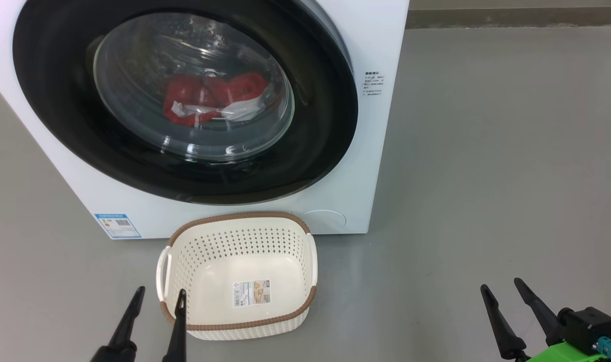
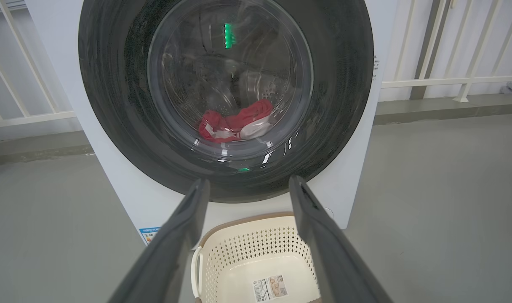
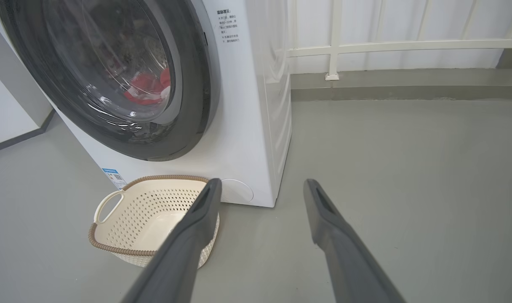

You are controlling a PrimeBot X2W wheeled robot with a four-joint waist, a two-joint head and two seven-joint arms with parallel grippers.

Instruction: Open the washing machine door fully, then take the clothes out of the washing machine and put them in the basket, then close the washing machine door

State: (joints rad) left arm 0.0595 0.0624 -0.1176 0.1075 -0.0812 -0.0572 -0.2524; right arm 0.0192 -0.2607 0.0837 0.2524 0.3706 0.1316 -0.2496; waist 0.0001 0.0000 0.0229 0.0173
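The washing machine door (image 1: 185,171) was shut; left tool (image 1: 162,289) and right tool (image 1: 500,283) stood wide, empty. Pulling its rim along the hinge arc seemed best.

Left jaws wide apart, fingers (image 1: 128,317) empty; right jaws same — fingers (image 1: 497,317) pointing forward, low.

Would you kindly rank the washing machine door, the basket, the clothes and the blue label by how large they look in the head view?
1. washing machine door
2. basket
3. clothes
4. blue label
The clothes lie farther back than the basket, so they may be larger than they look.
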